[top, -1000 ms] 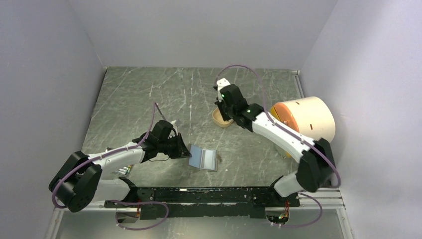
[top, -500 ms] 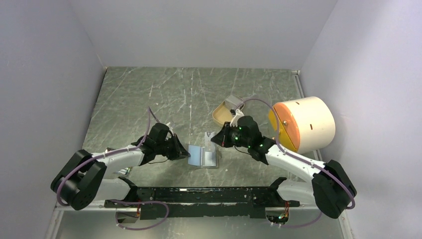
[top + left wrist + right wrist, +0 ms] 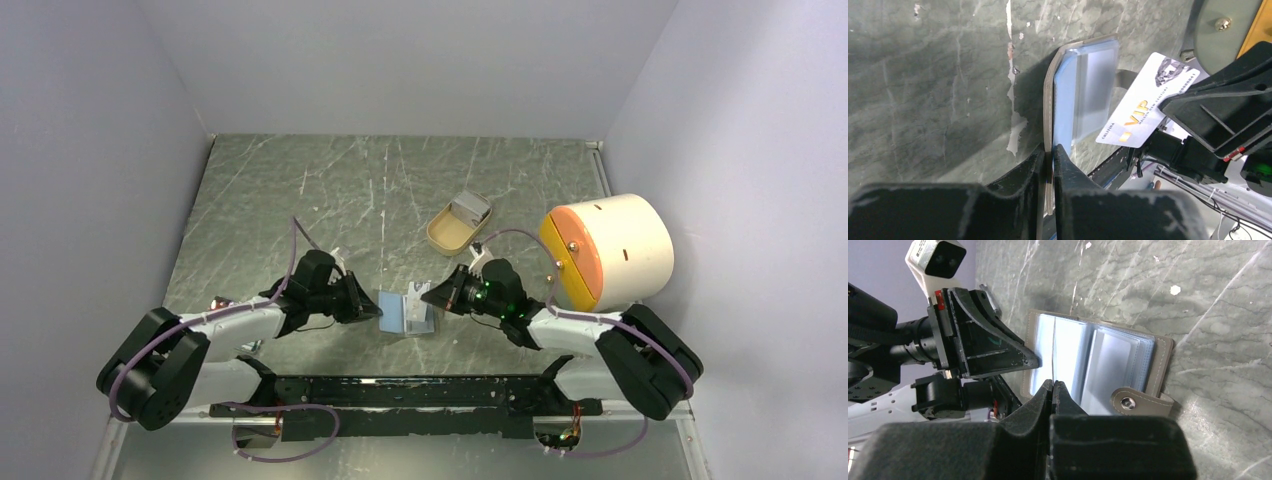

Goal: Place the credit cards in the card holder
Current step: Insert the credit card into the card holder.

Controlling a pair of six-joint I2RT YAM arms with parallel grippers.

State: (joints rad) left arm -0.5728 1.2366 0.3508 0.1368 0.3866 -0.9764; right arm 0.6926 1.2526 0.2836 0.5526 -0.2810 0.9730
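The card holder lies open on the table near the front, its bluish-grey sleeves facing up and its snap tab at the right edge. My left gripper is shut on its left cover edge. My right gripper is shut on a white credit card printed "VIP" and holds it tilted just above the open sleeves. In the right wrist view the card shows edge-on as a thin line over the holder, between the fingertips.
A tan oval tray with something pale grey inside sits behind the holder. A big cream cylinder with an orange face lies at the right. Grey walls close in the table on three sides.
My right arm has swung from the tan tray down to the card holder, carrying the card. My left gripper has kept its hold on the holder's edge, and the holder shifted slightly.
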